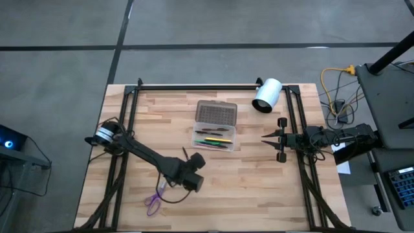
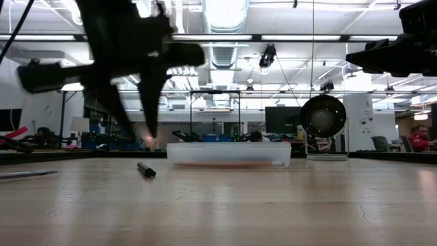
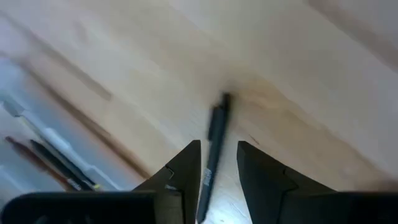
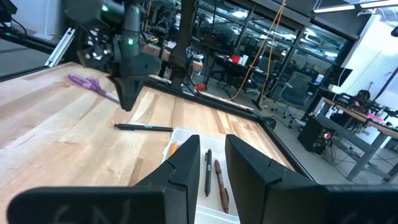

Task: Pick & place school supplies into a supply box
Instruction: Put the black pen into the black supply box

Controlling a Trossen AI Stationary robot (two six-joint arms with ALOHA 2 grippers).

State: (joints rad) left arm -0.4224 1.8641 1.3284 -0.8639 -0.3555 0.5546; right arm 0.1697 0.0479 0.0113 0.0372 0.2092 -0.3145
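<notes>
A black pen (image 1: 185, 154) lies flat on the wooden table, near the supply box's clear tray (image 1: 231, 146), which holds several pens; the tray's dotted lid (image 1: 217, 111) lies open behind it. My left gripper (image 3: 217, 146) hangs open just above the pen (image 3: 215, 134), a finger on either side, pointing steeply down and clear of it in the low view (image 2: 147, 135). Purple scissors (image 1: 154, 202) lie flat near the front edge. My right gripper (image 1: 265, 138) waits open at the table's right side, level, with nothing between its fingers.
A white cylinder (image 1: 266, 95) lies at the far right by the black frame rail. Black rails run along the table's left, right and far sides. Bare wood spreads between the pen, the scissors and the right arm.
</notes>
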